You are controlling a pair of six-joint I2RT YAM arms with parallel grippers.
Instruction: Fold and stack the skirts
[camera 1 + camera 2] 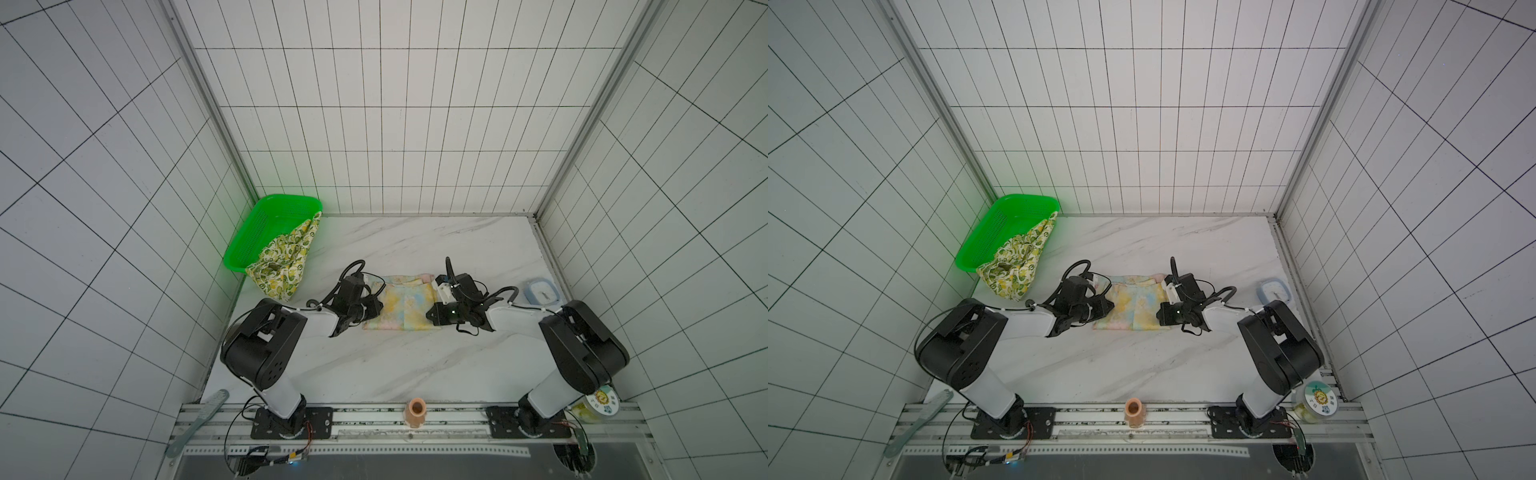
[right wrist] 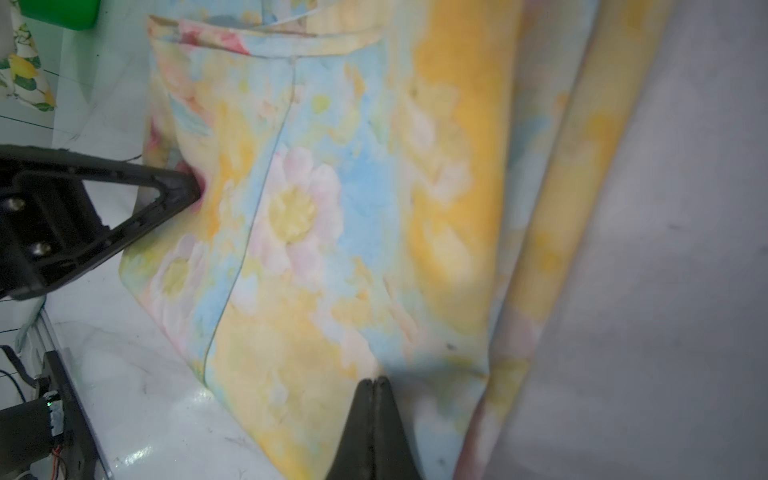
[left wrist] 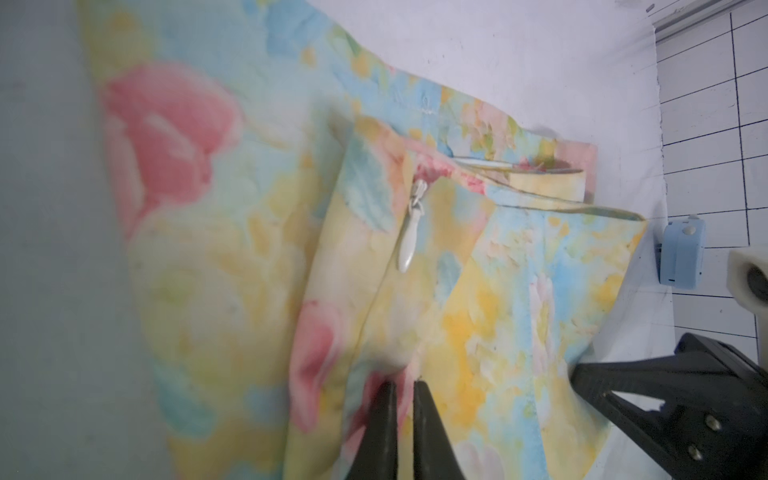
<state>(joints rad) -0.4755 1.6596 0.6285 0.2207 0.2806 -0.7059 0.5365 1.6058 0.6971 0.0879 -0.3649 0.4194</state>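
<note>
Pastel skirt (image 1: 403,305) lies flat on the table (image 1: 415,365), stretched straight between the two claws. The left claw (image 3: 405,384) is on one side edge and the right claw (image 2: 374,382) is on the opposite one.

The left claw is narrow, only a slit between its fingers, with a pinch of pink-yellow cloth in it, so we call it holding the skirt edge. The right claw's fingers are pressed together at the cloth edge and the fabric puckers there. We judge it is holding too, on a very thin bite.

The waistband end lies out ahead of both claw tips, and the zipper pull (image 3: 409,245) is just ahead of the left claw. The lemon skirt (image 1: 282,266) is well off past the left claw's outer side, spilling out of the green basket (image 1: 266,220) and not yet folded.

We read the step in hand as folding the pastel skirt across, with both side edges gripped.

To do it well:
- Keep both claws low at the table and keep the cloth lightly taut between them so the crease runs straight.
- Leave the gripped cloth where it lies and let go of it there.
- Don't pull the claws apart, because the right claw's bite looks shallow and could slip.
- Keep the zipper pull flat inside the fold.
- Let go only once the cloth rests on the table.
</note>
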